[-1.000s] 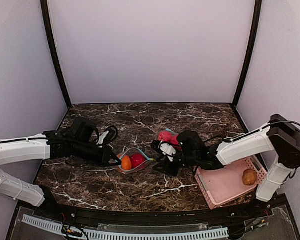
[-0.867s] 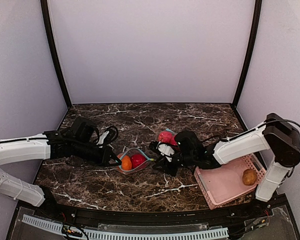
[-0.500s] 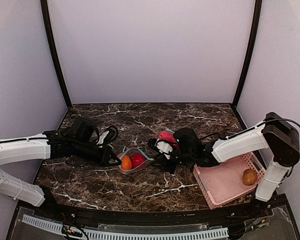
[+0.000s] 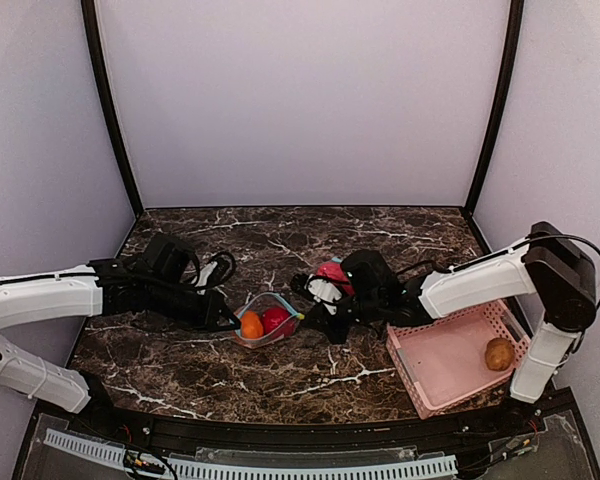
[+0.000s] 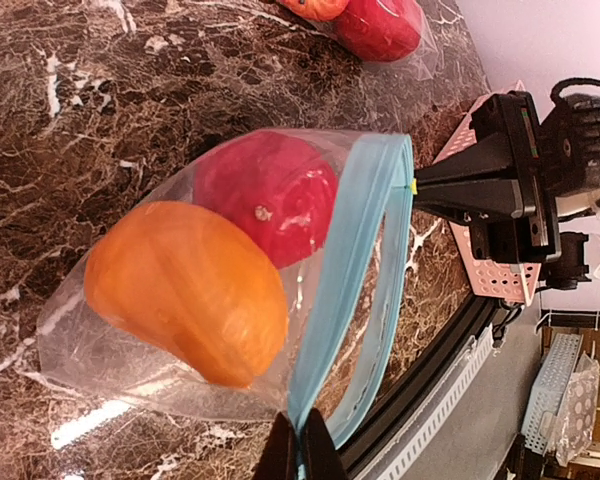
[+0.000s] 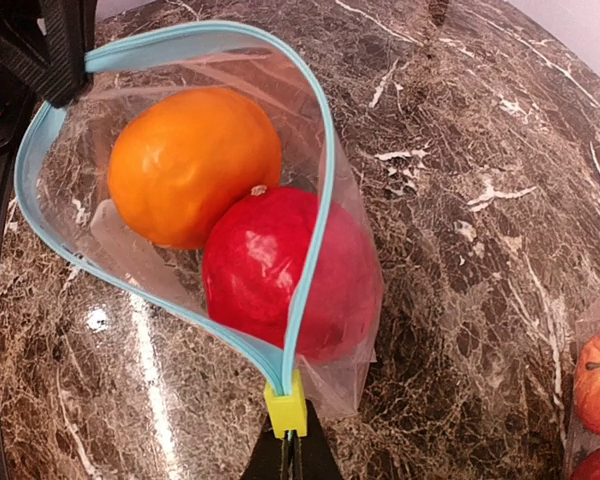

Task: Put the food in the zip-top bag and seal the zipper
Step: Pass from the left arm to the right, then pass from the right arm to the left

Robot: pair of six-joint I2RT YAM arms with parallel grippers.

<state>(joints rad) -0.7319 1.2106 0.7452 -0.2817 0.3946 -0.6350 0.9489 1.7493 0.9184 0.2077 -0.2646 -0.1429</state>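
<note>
Currently the bag lies mid-table between the two arms, with an orange fruit and a red fruit inside it, touching each other. Left gripper is closed, pinching the left end of the blue zipper. Right gripper is closed on the yellow tab at the right end. Zipper's long axis runs left to right, gripper to gripper; its two lips bow apart, mouth gaping. Judgement: if the tab is a slider, sealing means drawing it leftward along that line, right arm acting, left arm anchoring. Just beyond the right gripper sits a second bag of red fruit, off that path. Pink basket at near right holds a brown lump, well apart.
</note>
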